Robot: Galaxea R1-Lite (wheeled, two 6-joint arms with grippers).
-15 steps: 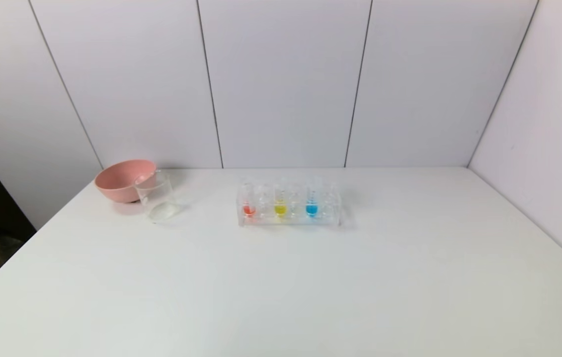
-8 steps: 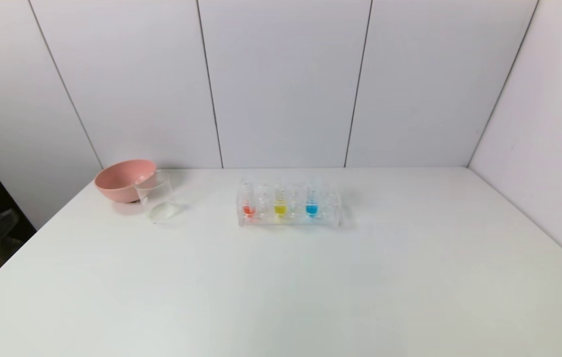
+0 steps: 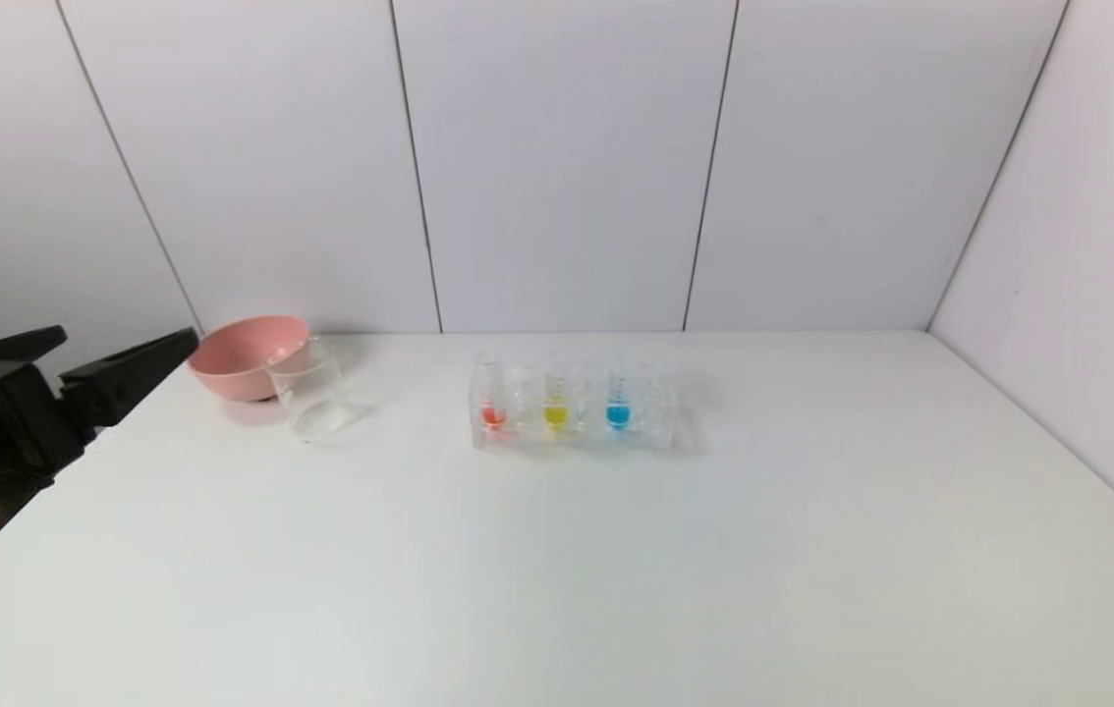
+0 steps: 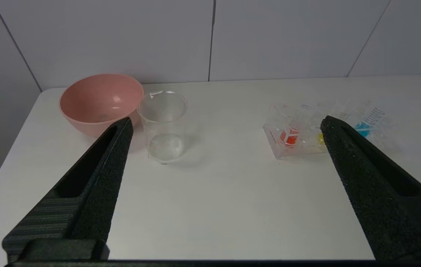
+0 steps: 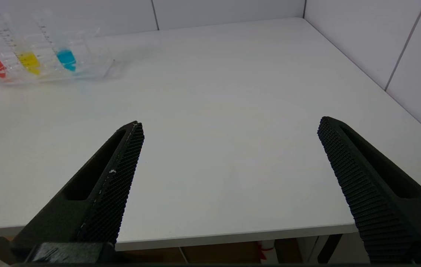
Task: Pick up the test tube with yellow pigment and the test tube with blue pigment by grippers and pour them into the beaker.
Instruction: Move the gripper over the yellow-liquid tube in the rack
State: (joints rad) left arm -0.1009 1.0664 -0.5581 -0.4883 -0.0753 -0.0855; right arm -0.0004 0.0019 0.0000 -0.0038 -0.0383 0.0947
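- The left gripper (image 4: 225, 124), black with flat textured fingers, is spread wide and grips nothing; in the head view it sits at the table's left edge (image 3: 115, 368), near the pink bowl, touching nothing.
- The right gripper (image 5: 229, 126), of the same black build, also gapes wide and empty, hanging at the near right edge of the white table (image 5: 210, 111); the head view does not show it.
- The small clear cylindrical glass beaker (image 4: 163, 126) stands upright just beside the round pink bowl (image 4: 99, 102), at the table's far left.
- The clear plastic tube rack (image 3: 572, 407) stands mid-table, well apart from both grippers.
- In the rack stand three slim clear tubes: the red-liquid tube (image 3: 492, 398), the test tube with yellow pigment (image 3: 555, 398) in the middle, and the test tube with blue pigment (image 3: 618, 398) farthest from the beaker.
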